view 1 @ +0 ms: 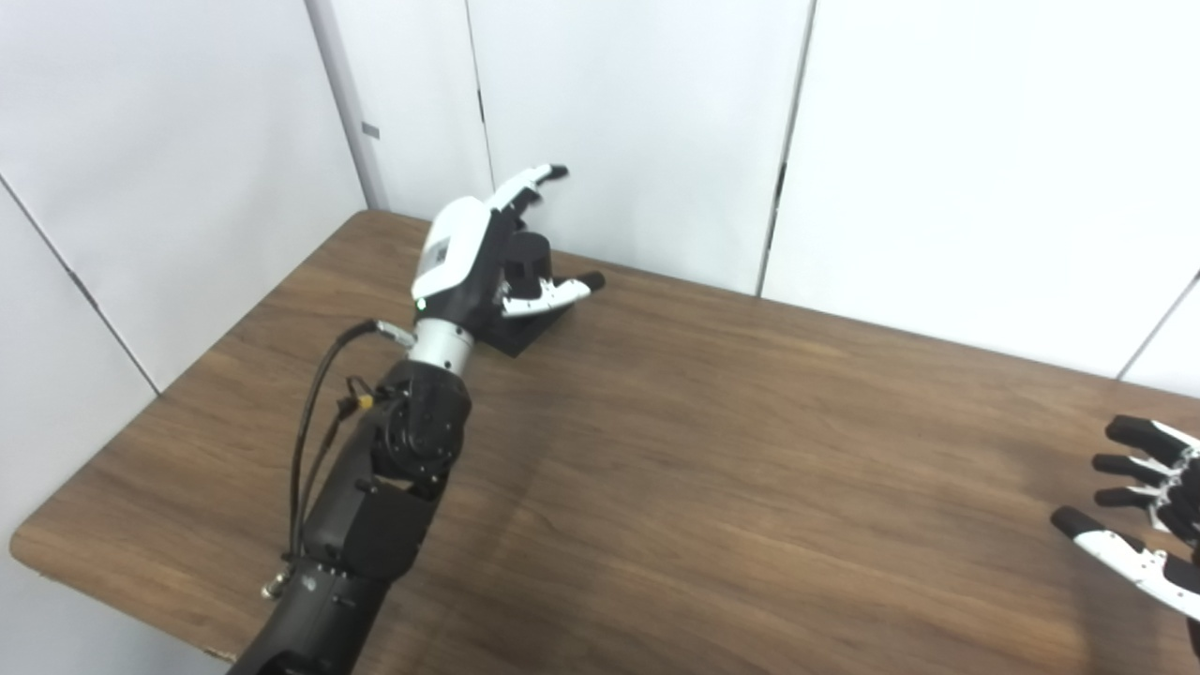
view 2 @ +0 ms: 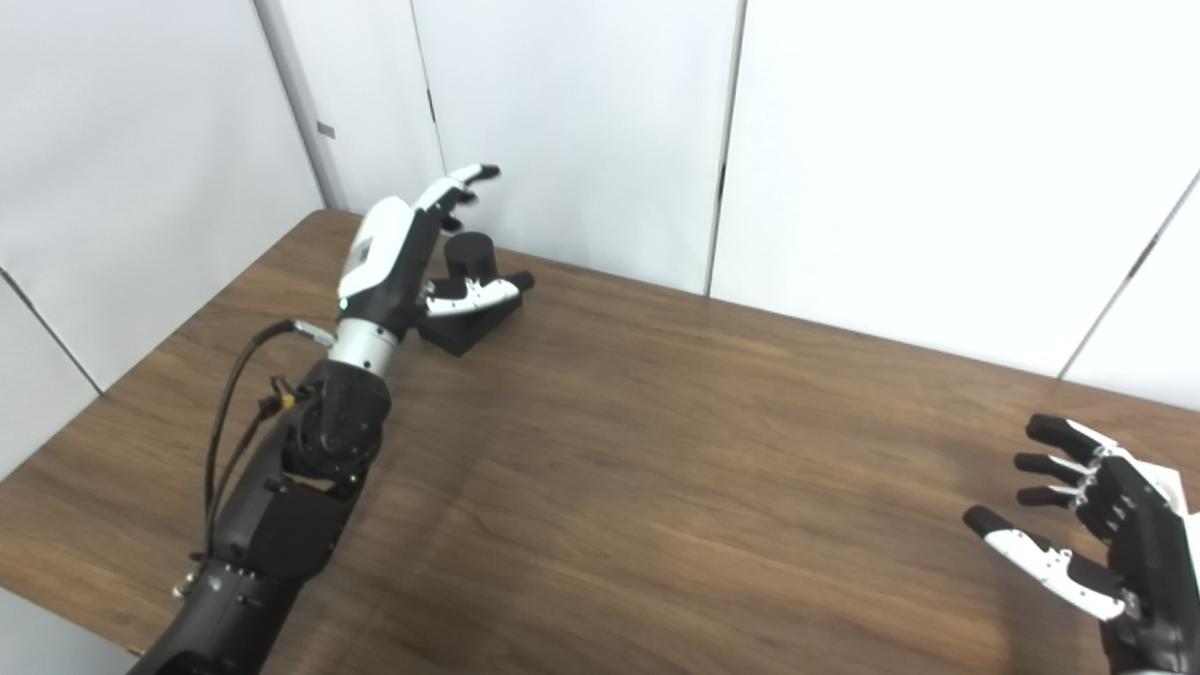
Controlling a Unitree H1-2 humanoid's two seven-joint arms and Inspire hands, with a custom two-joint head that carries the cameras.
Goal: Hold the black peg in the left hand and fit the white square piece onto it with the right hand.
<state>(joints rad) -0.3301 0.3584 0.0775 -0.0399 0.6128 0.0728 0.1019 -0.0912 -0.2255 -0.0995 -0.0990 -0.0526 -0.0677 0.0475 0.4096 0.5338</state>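
Note:
The black peg (view 2: 468,254), a short cylinder on a square black base (view 2: 471,326), stands at the far left of the table. My left hand (view 1: 473,248) is open around it, fingers raised behind the cylinder and thumb stretched across its front; no grasp shows. At the right edge my right hand (view 2: 1092,525) hovers open, fingers spread, holding nothing. A white corner (view 2: 1167,480) peeks out behind that hand; I cannot tell whether it is the white square piece.
The brown wooden table (view 1: 712,450) runs up to white wall panels (view 1: 637,112) at the back. Its left edge and rounded front-left corner (view 1: 23,544) lie close to my left arm.

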